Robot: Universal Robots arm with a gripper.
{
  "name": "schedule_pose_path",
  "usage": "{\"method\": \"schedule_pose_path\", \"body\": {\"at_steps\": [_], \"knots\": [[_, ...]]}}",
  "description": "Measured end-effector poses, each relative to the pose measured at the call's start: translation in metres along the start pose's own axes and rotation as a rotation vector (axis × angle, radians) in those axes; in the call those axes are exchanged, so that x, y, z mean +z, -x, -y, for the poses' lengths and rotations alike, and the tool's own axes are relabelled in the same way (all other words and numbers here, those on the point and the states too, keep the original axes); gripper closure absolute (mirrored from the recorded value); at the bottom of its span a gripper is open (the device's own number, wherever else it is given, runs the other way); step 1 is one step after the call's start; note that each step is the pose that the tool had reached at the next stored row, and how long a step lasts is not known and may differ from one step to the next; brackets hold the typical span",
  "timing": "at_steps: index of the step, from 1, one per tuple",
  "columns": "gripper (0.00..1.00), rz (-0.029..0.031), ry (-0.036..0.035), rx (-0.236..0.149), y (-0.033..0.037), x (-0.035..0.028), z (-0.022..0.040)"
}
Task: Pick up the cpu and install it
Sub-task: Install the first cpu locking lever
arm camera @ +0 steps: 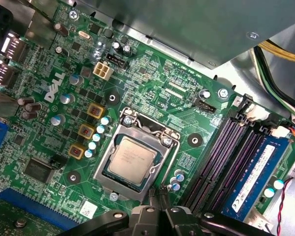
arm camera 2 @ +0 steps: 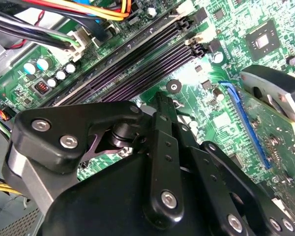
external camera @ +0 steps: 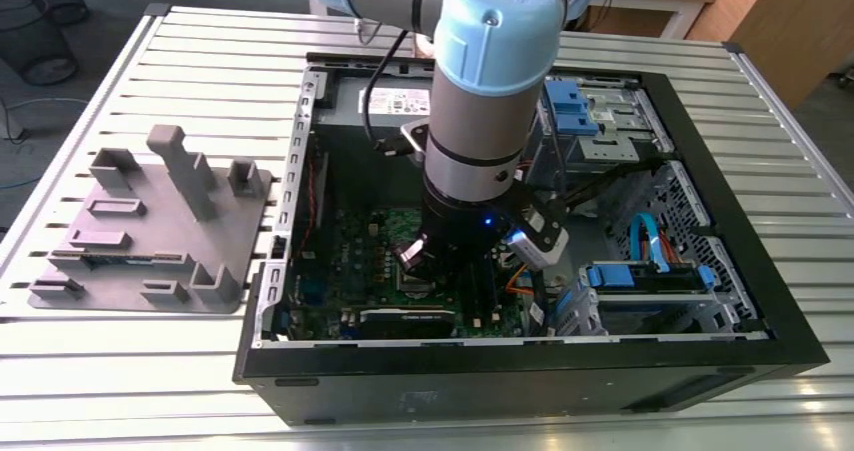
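Claw (arm camera: 157, 209) seemingly empty above socketed cpu (arm camera: 132, 157)

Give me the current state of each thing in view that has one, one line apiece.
cpu: seated flat in the socket, metal top up.
socket frame: closed down around the cpu.
gripper: low over the motherboard beside the socket, holding nothing visible; fingers shut.
memory slots: one holds a blue module, the others beside it are bare.
computer case: side open, lying flat.
grey tray: on the table, outside the case.
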State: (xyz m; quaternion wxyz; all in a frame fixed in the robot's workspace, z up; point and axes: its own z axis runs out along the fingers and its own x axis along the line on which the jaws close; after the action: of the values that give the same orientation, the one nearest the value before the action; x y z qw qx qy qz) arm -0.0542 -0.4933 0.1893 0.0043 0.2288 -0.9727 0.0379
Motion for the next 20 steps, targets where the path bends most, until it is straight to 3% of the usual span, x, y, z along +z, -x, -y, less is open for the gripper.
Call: {"method": "schedule_pose_path", "body": {"at_steps": [20], "knots": [[0.89, 0.0001, 0.0002, 0.000, -0.0027, 0.0013, 0.0051]]}}
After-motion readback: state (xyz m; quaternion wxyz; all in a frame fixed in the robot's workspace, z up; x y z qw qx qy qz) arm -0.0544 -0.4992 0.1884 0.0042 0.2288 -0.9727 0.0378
